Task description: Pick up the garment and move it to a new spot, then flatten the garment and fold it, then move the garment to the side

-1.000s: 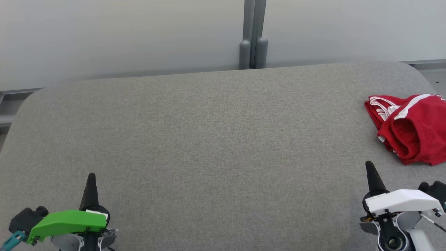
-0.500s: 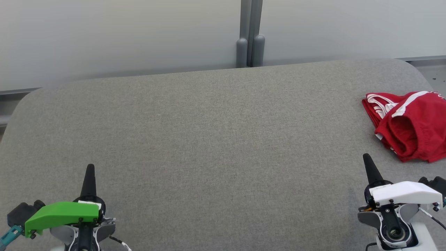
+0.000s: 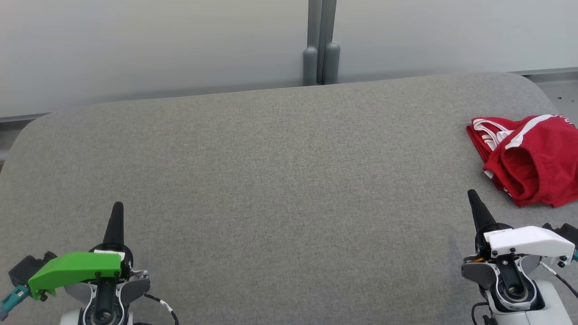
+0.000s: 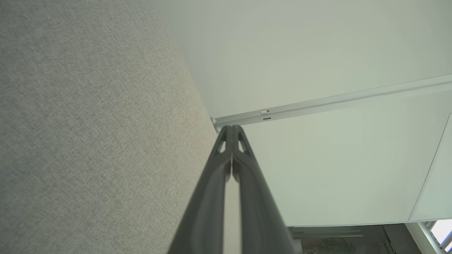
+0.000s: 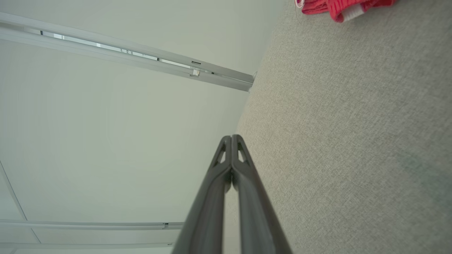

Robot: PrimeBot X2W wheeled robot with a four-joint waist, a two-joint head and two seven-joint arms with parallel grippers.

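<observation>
Raised well above the near part of the grey woven-fabric padded surface (image 3: 280, 171), the green-covered left gripper (image 3: 117, 206) and the white-covered right gripper (image 3: 473, 195) each have their long dark fingers pressed together, holding nothing. The folded red garment with white stripes (image 3: 526, 160) lies just ahead of the right gripper, to its outer side, near the surface's rounded corner and well apart from the left gripper. Reaching with the fingers together would likely shove the bundle toward that edge; pinching one loose layer could leave it twisted. Nothing stands between the right gripper and the cloth. Farther ahead are pale wall panels (image 3: 158, 45) and a grey upright post (image 3: 320, 54).
</observation>
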